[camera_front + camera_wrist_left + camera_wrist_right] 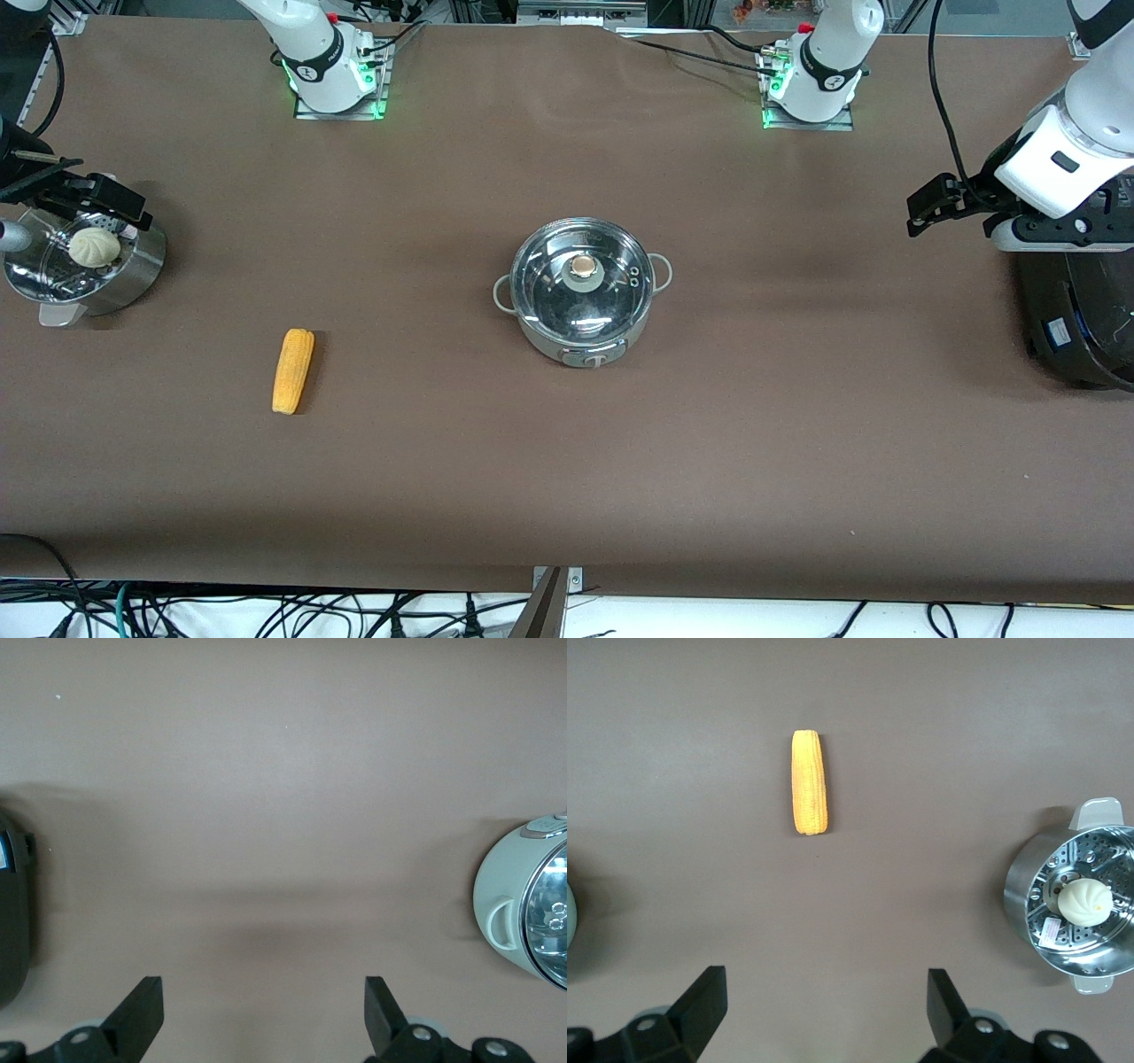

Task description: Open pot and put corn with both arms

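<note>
The steel pot (582,306) stands mid-table with its glass lid (611,283) on and the tan knob (583,265) on top. It also shows in the left wrist view (523,904). The yellow corn (293,370) lies on the table toward the right arm's end, nearer the front camera than the pot, and shows in the right wrist view (809,782). My left gripper (961,208) (263,988) is open and empty, up in the air beside the black cooker. My right gripper (93,199) (826,979) is open and empty, up in the air by the steamer.
A steel steamer (133,266) (1023,895) holding a pale bun (94,246) (1083,901) stands at the right arm's end. A large black round cooker (1076,310) (11,912) stands at the left arm's end. Brown table cover lies between them.
</note>
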